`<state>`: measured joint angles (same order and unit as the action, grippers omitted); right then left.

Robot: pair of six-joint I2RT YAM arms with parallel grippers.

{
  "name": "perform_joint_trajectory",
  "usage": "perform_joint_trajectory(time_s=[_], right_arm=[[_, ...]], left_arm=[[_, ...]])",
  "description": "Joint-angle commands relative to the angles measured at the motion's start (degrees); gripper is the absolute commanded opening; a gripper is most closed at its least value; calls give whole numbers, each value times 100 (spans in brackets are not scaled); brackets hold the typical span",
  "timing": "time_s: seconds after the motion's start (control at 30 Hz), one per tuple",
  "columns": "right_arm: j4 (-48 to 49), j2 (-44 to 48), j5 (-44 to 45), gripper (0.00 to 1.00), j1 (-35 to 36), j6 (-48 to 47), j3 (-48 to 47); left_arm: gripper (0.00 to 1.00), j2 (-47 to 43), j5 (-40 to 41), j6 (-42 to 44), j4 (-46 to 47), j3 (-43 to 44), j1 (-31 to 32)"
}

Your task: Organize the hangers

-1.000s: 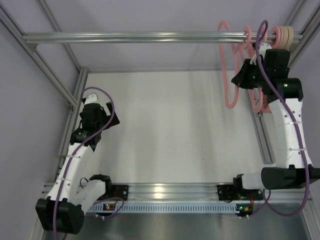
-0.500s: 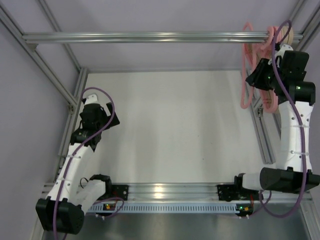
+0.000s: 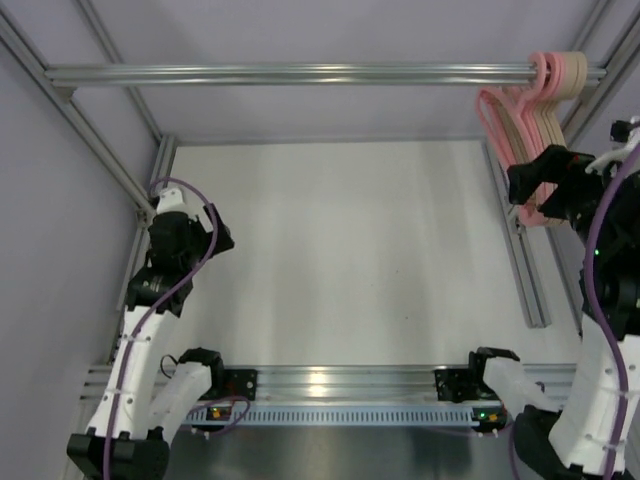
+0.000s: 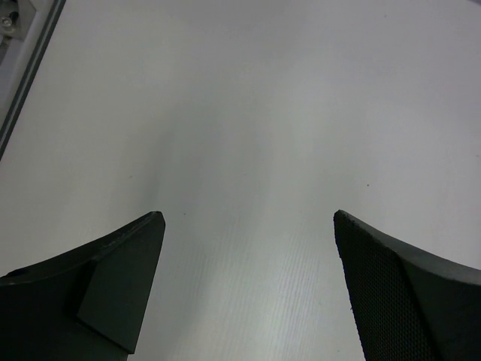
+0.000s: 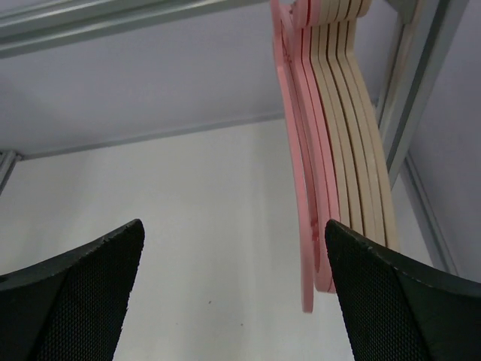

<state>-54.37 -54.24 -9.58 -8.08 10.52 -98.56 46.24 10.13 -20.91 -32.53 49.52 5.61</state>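
Three pink hangers, three beige hangers

Hangers bunched at rail end — right claw withdrawn.

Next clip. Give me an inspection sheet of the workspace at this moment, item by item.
Surface: flat white tabletop, faint specks only.
Job's things: thick pink and beige clothes hangers hang bunched at the right end of the aluminium rail, with the pink ones toward the rail's middle.
Clutter: nothing seen.
Grippers: left pincer open and empty above the tabletop; right pincer open and empty, facing the hangers without touching them.
Cables: purple cables loop along both arms.
Surroundings: aluminium frame posts and plain lilac walls.
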Motion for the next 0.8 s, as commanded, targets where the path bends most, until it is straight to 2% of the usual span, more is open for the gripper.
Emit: perform_joint_trajectory(time_s=[0.0, 0.17, 0.4, 0.6, 0.77], right_arm=[[58, 536, 421, 99, -63, 37, 100], [620, 1651, 958, 99, 252, 257, 733], [814, 2443, 1362, 100, 1167, 160, 1348], [937, 3226, 1968, 99, 1651, 117, 1804], [1025, 3701, 2092, 99, 1862, 3, 2069]], left_arm=[[98, -492, -46, 51, -357, 620, -7], [98, -1230, -20, 270, -771, 1357, -7], [98, -2109, 164, 517, -1114, 2043, -7], [98, -2558, 226, 561, -1291, 2361, 2], [98, -2752, 226, 482, -1334, 2308, 11]])
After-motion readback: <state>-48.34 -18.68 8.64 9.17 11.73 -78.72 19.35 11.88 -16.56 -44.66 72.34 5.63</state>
